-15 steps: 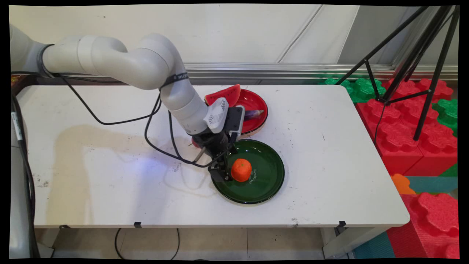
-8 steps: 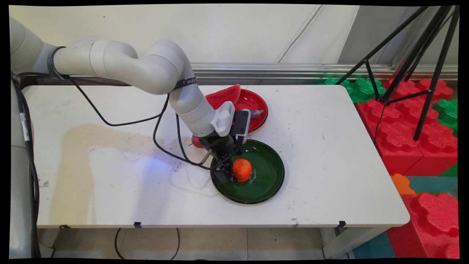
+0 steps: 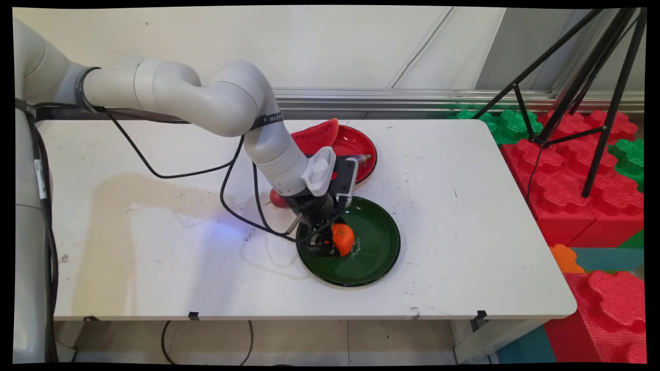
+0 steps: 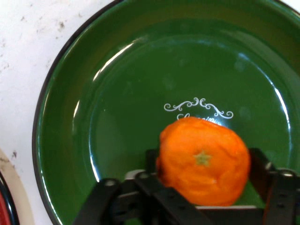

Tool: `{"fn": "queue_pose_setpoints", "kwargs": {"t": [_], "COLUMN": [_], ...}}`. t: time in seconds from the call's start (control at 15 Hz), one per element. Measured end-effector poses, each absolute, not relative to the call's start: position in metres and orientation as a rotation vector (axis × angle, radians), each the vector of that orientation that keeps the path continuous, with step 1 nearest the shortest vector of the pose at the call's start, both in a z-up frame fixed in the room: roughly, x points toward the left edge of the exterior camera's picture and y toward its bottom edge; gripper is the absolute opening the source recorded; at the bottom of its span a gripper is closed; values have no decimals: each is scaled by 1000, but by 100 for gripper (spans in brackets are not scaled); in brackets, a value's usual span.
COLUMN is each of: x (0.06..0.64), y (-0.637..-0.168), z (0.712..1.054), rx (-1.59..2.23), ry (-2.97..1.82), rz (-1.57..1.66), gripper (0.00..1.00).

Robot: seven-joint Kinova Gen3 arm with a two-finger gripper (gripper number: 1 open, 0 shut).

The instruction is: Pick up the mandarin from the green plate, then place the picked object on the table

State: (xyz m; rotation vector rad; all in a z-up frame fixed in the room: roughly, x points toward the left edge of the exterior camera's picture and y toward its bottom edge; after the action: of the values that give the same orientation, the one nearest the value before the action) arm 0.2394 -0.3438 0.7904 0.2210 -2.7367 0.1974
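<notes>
**Q:** Where is your gripper now, and what has changed?

**A:** A second ago my gripper [image 3: 330, 243] stood just left of the orange [image 3: 342, 238], its black fingers spread and clear of it. Since then I have moved right and lower, and the orange now sits between my fingers [image 4: 149, 164], one on each side. The fingers look close against the peel, but I cannot tell whether they are pressing it or only bracketing it.

**Q:** What does the orange look like, and where is it?

**A:** It is round, bright orange with dimpled peel and a small pale stem star. It rests in the green plate [image 3: 379, 257], left of centre. A red plate [image 3: 363, 141] lies just beyond, holding a watermelon slice [image 3: 314, 135].
</notes>
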Motion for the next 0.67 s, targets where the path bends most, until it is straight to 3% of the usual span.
{"fn": "queue_pose_setpoints", "kwargs": {"t": [0.67], "x": [235], "y": [-345], "z": [797], "rx": [205], "ry": [-2727], "rz": [212], "gripper": [0]}}
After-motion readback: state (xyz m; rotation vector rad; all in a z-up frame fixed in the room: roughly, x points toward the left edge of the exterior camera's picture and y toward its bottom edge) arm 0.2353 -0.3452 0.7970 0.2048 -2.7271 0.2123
